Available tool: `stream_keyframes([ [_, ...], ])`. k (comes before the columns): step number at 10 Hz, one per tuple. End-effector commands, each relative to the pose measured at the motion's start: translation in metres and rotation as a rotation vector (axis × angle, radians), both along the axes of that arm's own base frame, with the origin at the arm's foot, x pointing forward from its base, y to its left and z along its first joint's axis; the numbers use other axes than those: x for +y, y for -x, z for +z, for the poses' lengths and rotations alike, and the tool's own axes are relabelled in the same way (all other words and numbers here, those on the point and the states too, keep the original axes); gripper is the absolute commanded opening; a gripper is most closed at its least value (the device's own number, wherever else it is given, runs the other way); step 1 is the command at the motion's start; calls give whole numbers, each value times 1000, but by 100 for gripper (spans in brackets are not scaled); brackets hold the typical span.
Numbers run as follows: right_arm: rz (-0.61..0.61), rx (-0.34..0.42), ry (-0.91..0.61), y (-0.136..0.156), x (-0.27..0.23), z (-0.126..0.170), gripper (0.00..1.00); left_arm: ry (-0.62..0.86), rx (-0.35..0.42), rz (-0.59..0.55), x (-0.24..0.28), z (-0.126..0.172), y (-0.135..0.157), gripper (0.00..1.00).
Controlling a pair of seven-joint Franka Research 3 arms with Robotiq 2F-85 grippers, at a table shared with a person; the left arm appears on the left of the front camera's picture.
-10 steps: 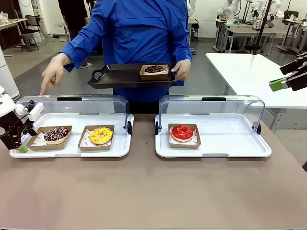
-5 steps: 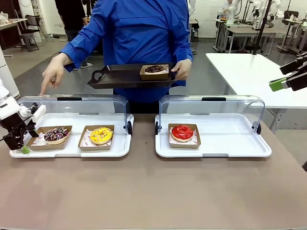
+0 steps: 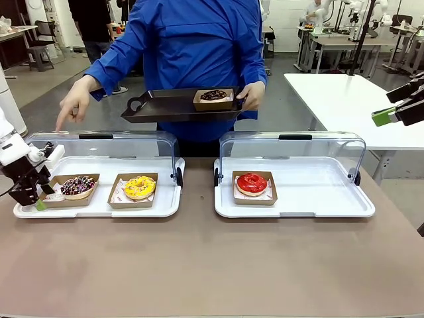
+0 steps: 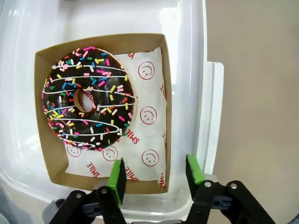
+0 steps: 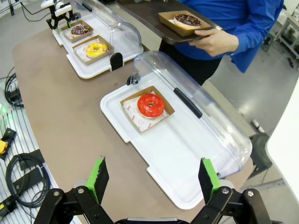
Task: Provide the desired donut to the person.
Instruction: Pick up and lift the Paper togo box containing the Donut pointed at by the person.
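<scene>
Left wrist view: donut box (image 4: 167,116) corner between spread pads (image 4: 194,169) of left gripper (image 4: 155,175)

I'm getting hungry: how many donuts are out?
4: sprinkled chocolate donut and yellow donut in the left case, red donut in the right case, dark donut on the black tray. None seems hidden.

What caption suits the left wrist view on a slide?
Open left gripper astride brown cardboard tray wall, beside chocolate-glazed sprinkled donut.
</scene>
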State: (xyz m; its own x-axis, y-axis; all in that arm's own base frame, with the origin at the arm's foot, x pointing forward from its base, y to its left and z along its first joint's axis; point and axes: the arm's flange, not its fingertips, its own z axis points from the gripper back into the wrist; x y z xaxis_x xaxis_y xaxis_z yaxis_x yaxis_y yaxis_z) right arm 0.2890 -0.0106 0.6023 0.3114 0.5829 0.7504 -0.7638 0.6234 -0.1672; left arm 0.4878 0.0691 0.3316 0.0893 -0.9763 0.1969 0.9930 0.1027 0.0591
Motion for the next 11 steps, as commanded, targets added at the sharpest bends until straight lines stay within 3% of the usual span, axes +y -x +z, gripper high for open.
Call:
stream_keyframes([
  [1,-17,9,2,0,0,-2,100,11,-5,-11,2,-4,-5,0],
  [2,-17,9,2,0,0,-2,100,3,9,-22,0,-6,-7,0],
  [3,-17,9,2,0,0,-2,100,8,8,-26,1,-7,-7,8],
  [4,-17,9,2,0,0,-2,100,13,5,-29,1,-6,-6,0],
  [8,-17,9,2,0,0,-2,100,4,-26,-40,-5,9,6,0],
  [10,-17,9,2,0,0,-2,100,42,-66,-35,-5,33,26,0],
  [11,-17,9,2,0,0,-2,100,45,-50,-56,-1,49,44,0],
])
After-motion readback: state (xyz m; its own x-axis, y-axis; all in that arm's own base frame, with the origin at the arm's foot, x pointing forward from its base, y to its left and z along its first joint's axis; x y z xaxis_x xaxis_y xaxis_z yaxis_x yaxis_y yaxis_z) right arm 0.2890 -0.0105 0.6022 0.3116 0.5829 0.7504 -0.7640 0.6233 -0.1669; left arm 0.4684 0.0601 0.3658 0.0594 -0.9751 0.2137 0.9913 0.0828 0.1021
